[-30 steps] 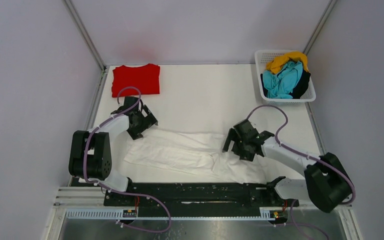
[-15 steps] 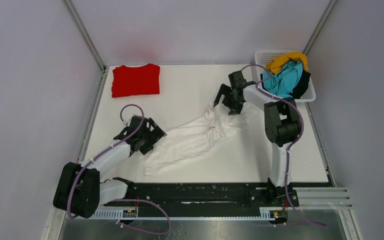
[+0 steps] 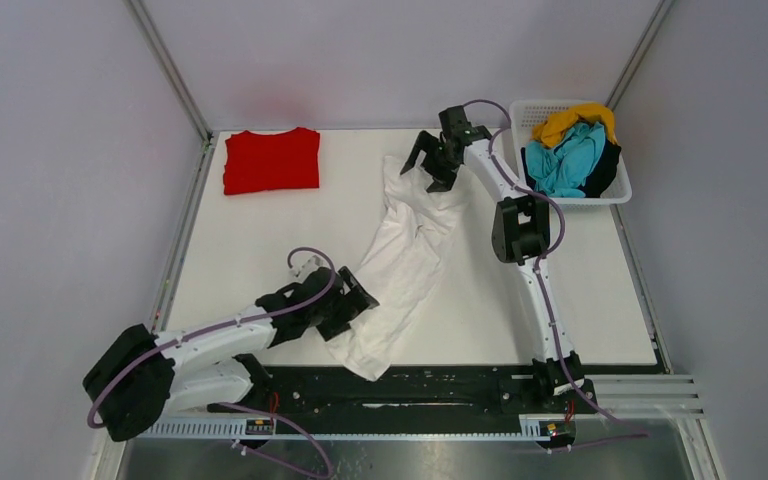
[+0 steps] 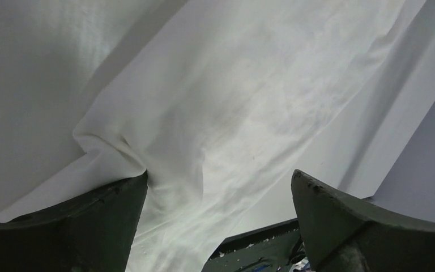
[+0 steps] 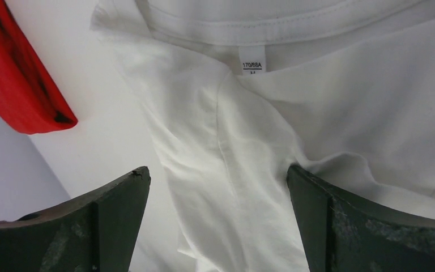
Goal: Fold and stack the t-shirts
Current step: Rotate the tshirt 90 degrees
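Observation:
A white t-shirt (image 3: 400,262) lies stretched in a crumpled diagonal band, collar at the far middle and hem near the front edge. My right gripper (image 3: 430,165) is open over the collar end; the right wrist view shows the neck label (image 5: 252,60) and the sleeve cloth between the wide-apart jaws (image 5: 218,170). My left gripper (image 3: 345,310) is open at the shirt's lower part; in the left wrist view (image 4: 218,175) the cloth (image 4: 226,102) lies between the jaws, bunched against the left finger (image 4: 90,221). A folded red t-shirt (image 3: 272,160) lies at the far left.
A white lattice basket (image 3: 610,192) at the far right corner holds yellow (image 3: 572,120), teal (image 3: 562,160) and black shirts. The red shirt's edge shows in the right wrist view (image 5: 17,73). The black base rail (image 3: 400,385) runs along the front edge.
The white shirt was swung from lying across the front to a diagonal. My right gripper moved to the far middle with the collar end; my left gripper moved right and nearer the front.

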Tool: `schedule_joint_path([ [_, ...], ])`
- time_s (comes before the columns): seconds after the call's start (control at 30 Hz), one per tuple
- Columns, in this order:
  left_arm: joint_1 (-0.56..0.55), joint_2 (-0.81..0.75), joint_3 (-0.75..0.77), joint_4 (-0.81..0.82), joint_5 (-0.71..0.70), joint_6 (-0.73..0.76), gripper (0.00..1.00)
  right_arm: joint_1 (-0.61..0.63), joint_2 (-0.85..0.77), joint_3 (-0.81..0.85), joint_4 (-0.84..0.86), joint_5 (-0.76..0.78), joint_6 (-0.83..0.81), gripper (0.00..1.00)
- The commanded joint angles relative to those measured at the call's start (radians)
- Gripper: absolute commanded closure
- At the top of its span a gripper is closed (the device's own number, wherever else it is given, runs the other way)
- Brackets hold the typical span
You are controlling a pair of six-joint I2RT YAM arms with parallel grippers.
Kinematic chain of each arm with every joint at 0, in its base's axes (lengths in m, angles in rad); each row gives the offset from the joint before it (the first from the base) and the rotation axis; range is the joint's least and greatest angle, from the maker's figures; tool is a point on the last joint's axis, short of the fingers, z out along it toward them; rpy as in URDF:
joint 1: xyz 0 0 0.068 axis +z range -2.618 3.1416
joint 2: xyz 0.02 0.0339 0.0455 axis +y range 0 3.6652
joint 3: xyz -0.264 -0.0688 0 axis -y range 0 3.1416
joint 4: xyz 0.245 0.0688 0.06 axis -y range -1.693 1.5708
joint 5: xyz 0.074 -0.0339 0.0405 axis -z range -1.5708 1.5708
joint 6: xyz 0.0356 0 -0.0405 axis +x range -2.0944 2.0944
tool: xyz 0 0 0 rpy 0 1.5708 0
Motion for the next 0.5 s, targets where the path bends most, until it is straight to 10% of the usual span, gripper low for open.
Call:
schedule_joint_path([
  [0.0, -0.101, 0.135, 0.082, -0.024, 0.000, -0.057, 0.01, 0.004, 0.021, 0.031, 0.076, -0.099, 0.095, 0.00],
  [0.47, -0.308, 0.344, 0.309, 0.020, 0.096, 0.091, 0.01, -0.013, 0.114, 0.144, 0.454, 0.129, 0.241, 0.01],
])
